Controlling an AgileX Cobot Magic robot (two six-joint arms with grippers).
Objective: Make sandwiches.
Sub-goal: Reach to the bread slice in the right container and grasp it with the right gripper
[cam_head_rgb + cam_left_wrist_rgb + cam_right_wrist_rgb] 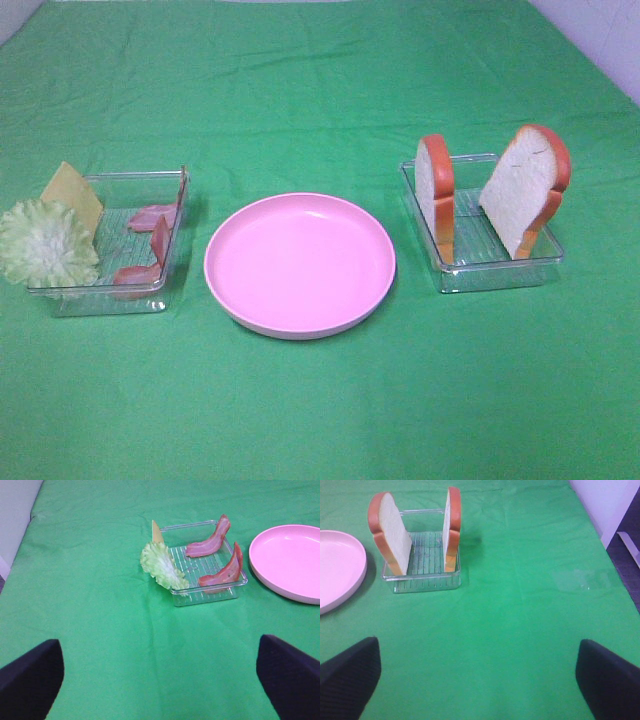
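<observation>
Left end effector [159, 642] and right end effector [477, 641] spread wide; 2 bread slices [392, 535] [452, 525] stand in tray [422, 584].

counter [320, 420]: covered with a green cloth, lightly creased.
plate [300, 262]: round, pink, shallow, lying flat at the middle of the counter.
left tray [110, 298]: clear ribbed plastic, left of the plate, not touching it.
right tray [500, 272]: same kind, right of the plate, apart from it.

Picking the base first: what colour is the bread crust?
Orange-brown; bread crust clearest in right wrist view.
</observation>
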